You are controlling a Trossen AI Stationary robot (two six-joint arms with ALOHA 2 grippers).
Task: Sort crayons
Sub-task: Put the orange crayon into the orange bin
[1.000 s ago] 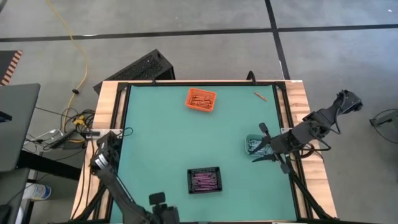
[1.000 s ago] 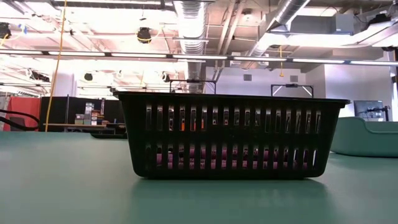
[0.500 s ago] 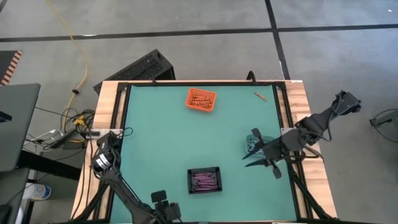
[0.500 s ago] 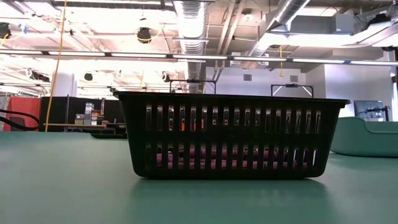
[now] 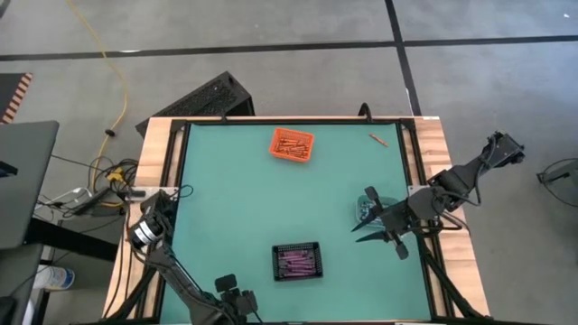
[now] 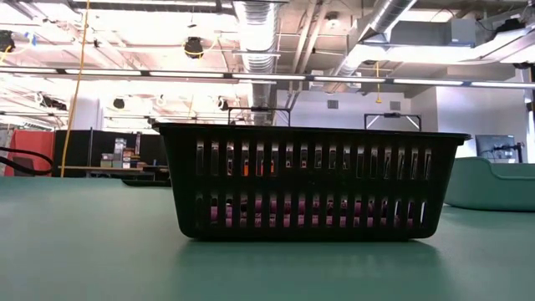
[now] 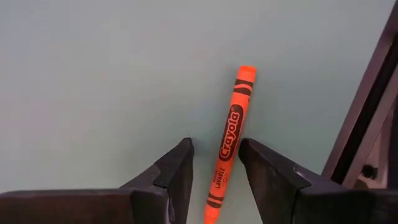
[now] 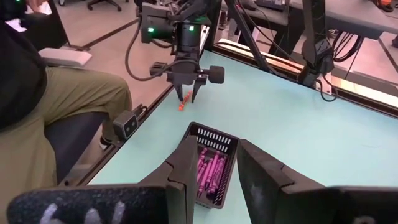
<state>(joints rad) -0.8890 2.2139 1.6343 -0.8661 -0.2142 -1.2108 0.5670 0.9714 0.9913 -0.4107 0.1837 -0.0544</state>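
- The left gripper (image 7: 214, 165) hangs low over the near left edge of the bench (image 5: 235, 208); an orange crayon (image 7: 229, 143) lies on the green surface between its fingers (image 7: 177, 171), which stand apart on either side and are not closed on it.
- The right gripper (image 5: 366, 221) is over the right side of the bench, just beside the teal bin (image 5: 368, 206), fingers spread apart and holding nothing.
- The black bin (image 5: 297, 262), near the front, holds purple crayons (image 8: 208, 171).
- The orange bin (image 5: 293, 145), farther back, holds orange crayons.
- One loose crayon (image 5: 377, 138) lies at the far right corner.
- A person (image 8: 43, 99) sits beside the bench.
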